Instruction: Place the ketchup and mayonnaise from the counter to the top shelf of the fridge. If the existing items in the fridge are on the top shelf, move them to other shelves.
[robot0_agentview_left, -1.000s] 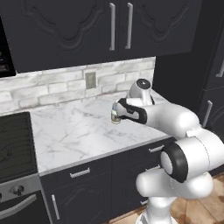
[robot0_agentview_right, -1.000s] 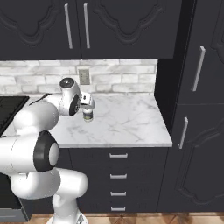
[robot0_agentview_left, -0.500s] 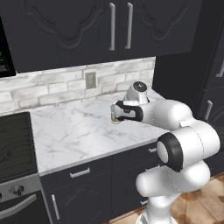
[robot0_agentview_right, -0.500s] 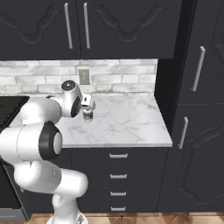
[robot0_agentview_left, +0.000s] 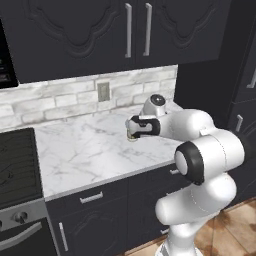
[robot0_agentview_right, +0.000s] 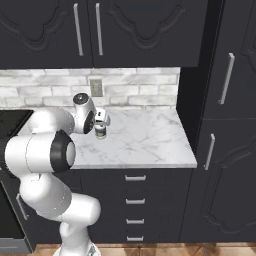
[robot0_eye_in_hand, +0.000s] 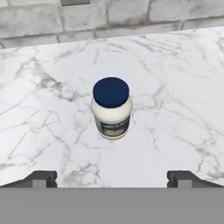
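The mayonnaise (robot0_eye_in_hand: 111, 108), a squat white jar with a dark blue lid, stands upright on the white marble counter (robot0_eye_in_hand: 183, 87). My gripper (robot0_eye_in_hand: 111, 178) hovers just above and behind it, jaws wide open with nothing between them, one fingertip (robot0_eye_in_hand: 41, 178) at each side of the hand view. From the left base view the gripper (robot0_agentview_left: 131, 128) sits right over the jar (robot0_agentview_left: 133, 137). The right base view has the jar (robot0_agentview_right: 100, 133) under the gripper (robot0_agentview_right: 102, 121). The ketchup, the fridge with its shelves and the existing items are out of view.
A stove (robot0_agentview_left: 17, 160) borders the counter (robot0_agentview_left: 85, 155) on the left. A brick backsplash with a wall outlet (robot0_agentview_right: 95, 88) runs behind. Tall dark cabinet doors (robot0_agentview_right: 225, 125) stand at the right end, dark cupboards (robot0_agentview_left: 135, 30) hang overhead, and drawers (robot0_agentview_right: 135, 200) sit below.
The hand has shifted slightly over the jar and the arm's elbow has swung. The jaws stay wide open. The jar has not moved.
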